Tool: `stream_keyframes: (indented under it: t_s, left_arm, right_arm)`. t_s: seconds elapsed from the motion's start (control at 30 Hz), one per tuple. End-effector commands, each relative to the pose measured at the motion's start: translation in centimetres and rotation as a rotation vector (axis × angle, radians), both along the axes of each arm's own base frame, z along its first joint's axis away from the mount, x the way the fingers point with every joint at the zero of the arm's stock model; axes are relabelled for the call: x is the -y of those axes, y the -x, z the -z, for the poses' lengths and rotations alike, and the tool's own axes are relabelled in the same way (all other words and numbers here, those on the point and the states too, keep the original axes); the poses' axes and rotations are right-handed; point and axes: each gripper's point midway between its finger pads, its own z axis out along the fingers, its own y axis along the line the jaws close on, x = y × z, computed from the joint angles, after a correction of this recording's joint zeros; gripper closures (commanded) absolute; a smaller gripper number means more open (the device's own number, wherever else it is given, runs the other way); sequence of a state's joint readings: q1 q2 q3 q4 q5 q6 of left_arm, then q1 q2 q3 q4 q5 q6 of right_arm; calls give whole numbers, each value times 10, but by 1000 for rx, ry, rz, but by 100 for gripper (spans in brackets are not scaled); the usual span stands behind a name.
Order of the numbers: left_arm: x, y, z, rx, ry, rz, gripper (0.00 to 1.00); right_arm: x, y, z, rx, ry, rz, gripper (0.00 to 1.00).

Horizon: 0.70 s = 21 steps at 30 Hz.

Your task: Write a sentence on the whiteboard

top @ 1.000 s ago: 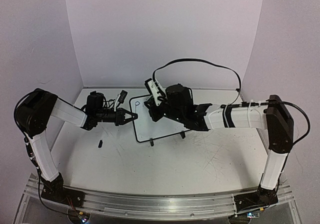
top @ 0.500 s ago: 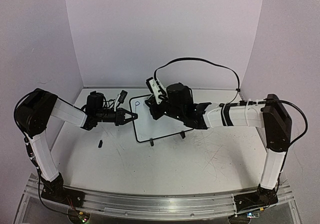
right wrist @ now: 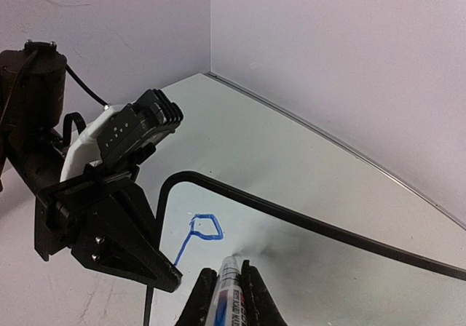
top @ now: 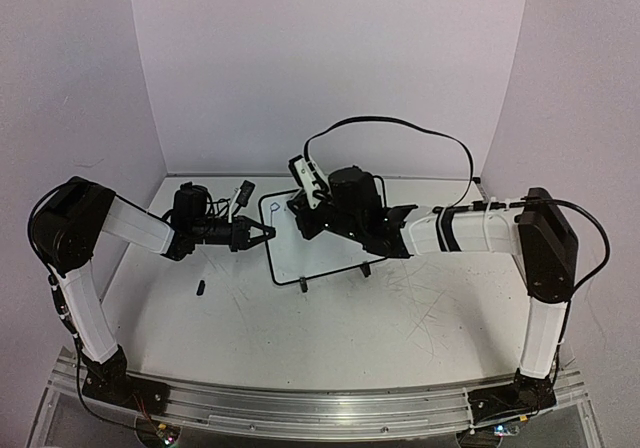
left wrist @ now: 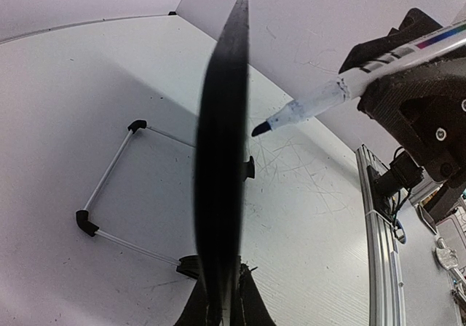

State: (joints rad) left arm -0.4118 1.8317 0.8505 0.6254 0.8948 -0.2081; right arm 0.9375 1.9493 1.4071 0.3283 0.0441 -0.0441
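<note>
The whiteboard [top: 315, 253] stands near the middle of the table [top: 350, 328]. Of the sentence [right wrist: 202, 230] we see only a blue first letter, a P, at the board's eleven o'clock corner, so we judge nearly all the writing is left to do. Reaching in from three o'clock, the right gripper [right wrist: 226, 308] is clamped tight on the marker [right wrist: 231, 279]. We cannot tell whether its tip touches the surface. The left gripper [top: 262, 234] pinches the frame at nine o'clock.

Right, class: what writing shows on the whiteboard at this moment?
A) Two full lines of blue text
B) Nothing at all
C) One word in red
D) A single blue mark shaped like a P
D: the right wrist view shows only one P-shaped blue mark on the whiteboard, just beyond the tip of the marker; the board surface in view around it is bare.
</note>
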Motion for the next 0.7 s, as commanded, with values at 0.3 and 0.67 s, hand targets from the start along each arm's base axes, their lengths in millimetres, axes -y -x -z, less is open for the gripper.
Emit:
stream_keyframes:
  t_s: [0.3, 0.67]
  left_arm:
    - [-6, -18, -11, 60, -33, -80, 100]
    - [-7, -18, -11, 62, -34, -81, 100]
  right_arm:
    - [-11, 1, -11, 32, -30, -3, 100]
    - [-11, -4, -6, 33, -17, 22, 100]
